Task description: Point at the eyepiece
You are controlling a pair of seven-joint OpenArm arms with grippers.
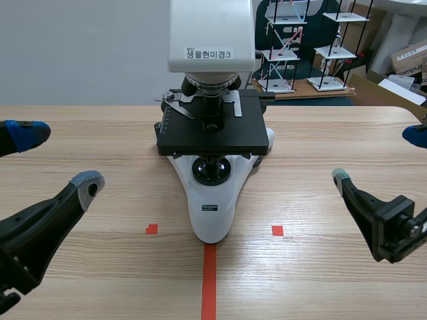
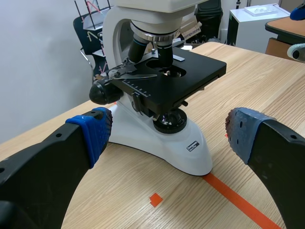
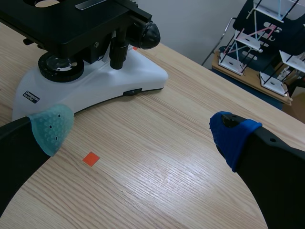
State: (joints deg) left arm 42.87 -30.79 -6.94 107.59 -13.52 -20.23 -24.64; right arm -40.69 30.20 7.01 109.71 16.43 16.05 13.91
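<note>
While left hand (image 1: 59, 159) and right hand (image 1: 377, 155) gape released, microscope (image 1: 212, 133) stands between them, touching neither.

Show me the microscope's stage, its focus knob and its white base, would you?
stage (image 1: 237, 137), scene view, on its flat black top.
focus knob (image 3: 150, 34), right wrist view, on its round black face.
base (image 1: 213, 225), scene view, on its white front end.

A white microscope (image 1: 212, 213) is showing a black stage (image 1: 213, 137) on a pale, wood-grained table (image 1: 320, 140) that is bearing orange-red tape marks (image 1: 209, 280), while the black left gripper (image 1: 59, 159) and right gripper (image 1: 379, 155) are displaying dotted pads (image 3: 50, 126) in blue and grey-green.
</note>
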